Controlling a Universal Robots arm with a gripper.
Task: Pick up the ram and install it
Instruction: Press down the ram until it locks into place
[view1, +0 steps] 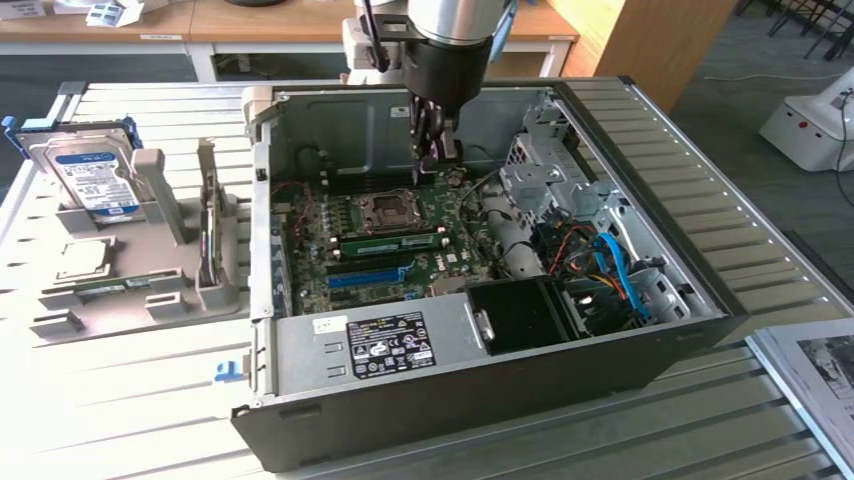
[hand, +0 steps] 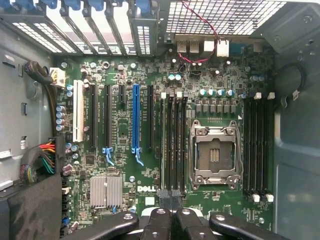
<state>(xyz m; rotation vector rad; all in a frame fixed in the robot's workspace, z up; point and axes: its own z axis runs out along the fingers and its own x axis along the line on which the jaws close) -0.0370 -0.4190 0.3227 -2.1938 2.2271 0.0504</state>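
Nearest to us on the bench (view1: 134, 400), the open computer case (view1: 534, 400) lies on its side, reaching close to the bench's near edge. Along the case's near wall we see the grey power supply (view1: 387, 340) with its black label. Beside it, toward the exterior view's right, is a black fan shroud (view1: 527, 315).

Just past the power supply the motherboard (view1: 447, 262) begins, with the bright blue slot (view1: 363, 277) first. Beyond that slot stands the ram (view1: 387, 241), a green stick on edge in a memory slot. It runs parallel to the blue slot, just beside the near side of the processor socket (view1: 387, 208).

Farther in, the claw (view1: 438, 165) hangs down into the case over the board, toward the exterior view's right of the socket. We see its fingers drawn together, and the ram sits apart from them. In the wrist view the joined fingertips (hand: 169, 196) sit above one end of the bank of black memory slots (hand: 175, 145) next to the socket.

Along the bench's edge on the exterior view's left, right beside the case, a grey holder (view1: 134, 270) carries an upright hard drive (view1: 87, 180) at its far end.
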